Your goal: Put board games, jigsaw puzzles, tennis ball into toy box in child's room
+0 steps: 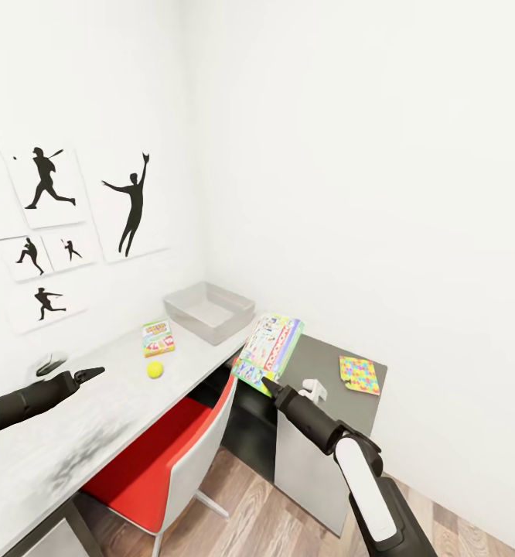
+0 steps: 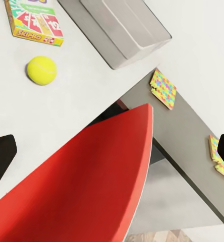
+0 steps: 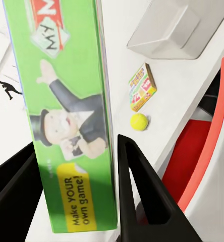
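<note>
Aloft, a green printed board game [image 1: 268, 352] pinched in the right claw [image 1: 267, 381]; left claw [image 1: 87, 374] spread.

Right fingers [image 1: 267, 381] hold a green box [image 1: 269, 352] up near the tray [image 1: 209, 311]; ball [image 1: 155, 370] and small box [image 1: 158, 337] lie before the tray.

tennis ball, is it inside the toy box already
No, the tennis ball lies on the table, apart from the toy box.
</note>
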